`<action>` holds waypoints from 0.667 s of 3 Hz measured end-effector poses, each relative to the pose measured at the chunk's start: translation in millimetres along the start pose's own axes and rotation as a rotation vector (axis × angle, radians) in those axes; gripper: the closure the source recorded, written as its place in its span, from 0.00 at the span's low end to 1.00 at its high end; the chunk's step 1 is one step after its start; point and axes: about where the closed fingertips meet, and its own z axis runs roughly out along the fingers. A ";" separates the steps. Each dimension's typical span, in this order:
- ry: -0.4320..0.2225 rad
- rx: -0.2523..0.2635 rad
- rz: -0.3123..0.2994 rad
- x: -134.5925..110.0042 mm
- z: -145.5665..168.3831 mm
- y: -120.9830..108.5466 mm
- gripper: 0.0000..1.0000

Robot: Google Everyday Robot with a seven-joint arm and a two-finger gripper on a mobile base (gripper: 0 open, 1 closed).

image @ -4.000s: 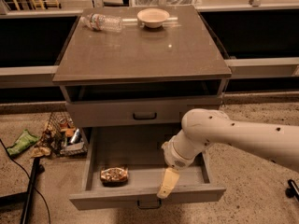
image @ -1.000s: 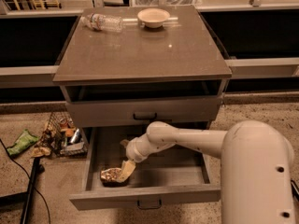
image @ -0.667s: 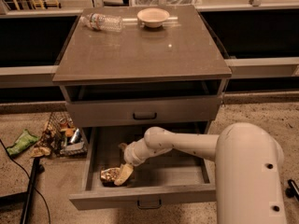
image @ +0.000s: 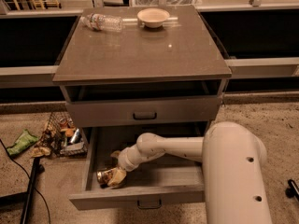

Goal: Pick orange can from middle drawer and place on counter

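The orange can [image: 105,177] lies on its side in the front left corner of the open middle drawer [image: 177,198]. My gripper [image: 116,165] reaches down into the drawer from the right and sits right at the can. It is open: one tan finger [image: 115,154] stands behind the can, the other [image: 118,176] lies over the can's right end. The white arm [image: 168,148] crosses the drawer. The counter [image: 140,55] tops the cabinet above.
A clear plastic bottle [image: 100,21] and a white bowl [image: 153,17] rest at the counter's back edge. The upper drawer [image: 140,111] is closed. A wire basket of clutter [image: 63,136], a green wrapper [image: 21,143] and a black pole [image: 30,190] are on the floor at left.
The arm swung from the drawer's right side to the can at its left. Over the last second the gripper has settled lower around the can, which has barely moved.
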 end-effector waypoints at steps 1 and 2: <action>0.013 0.034 -0.010 -1.7 -4.4 1.7 0.43; 0.012 0.075 -0.021 -5.4 -19.6 4.8 0.67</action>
